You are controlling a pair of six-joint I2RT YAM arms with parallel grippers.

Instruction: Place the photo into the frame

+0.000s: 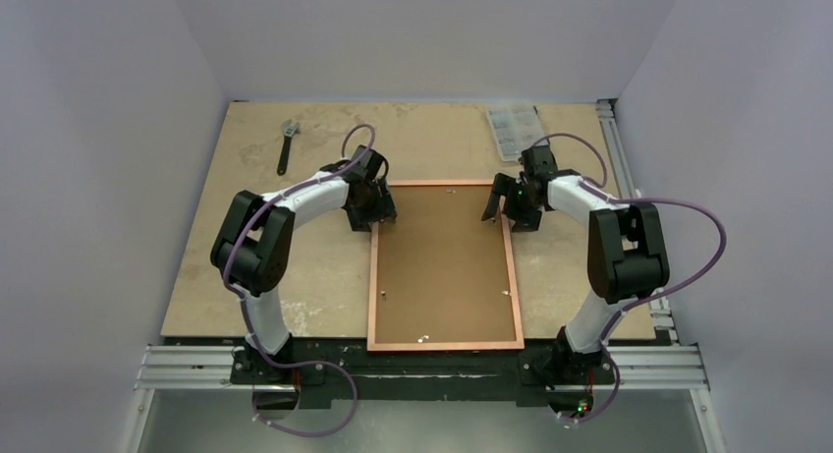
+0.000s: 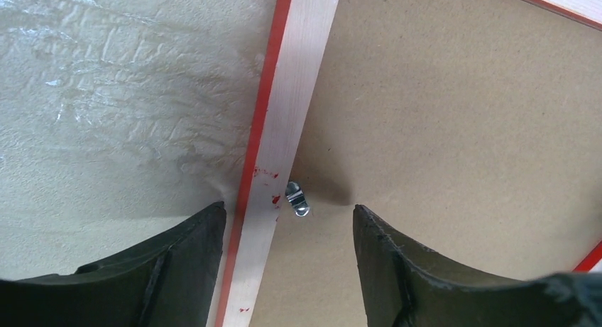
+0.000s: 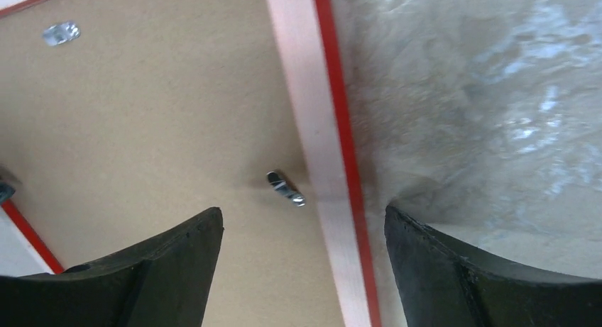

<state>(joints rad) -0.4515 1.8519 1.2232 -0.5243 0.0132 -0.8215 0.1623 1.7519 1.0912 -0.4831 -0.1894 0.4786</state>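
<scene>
Frame (image 1: 372,286) face-down, board (image 1: 442,266) in; likely light, stiff, thin, so grip side rail. Left claw (image 2: 289,212), right claw (image 3: 304,215) spread, each straddling rail.

The frame (image 1: 372,276) lies flat, back up, at the centre of the surface, its long sides running from 12 to 6 o'clock. Its pale wood rails show a thin red outer edge. A brown backing board (image 1: 442,266) fills its opening.
</scene>
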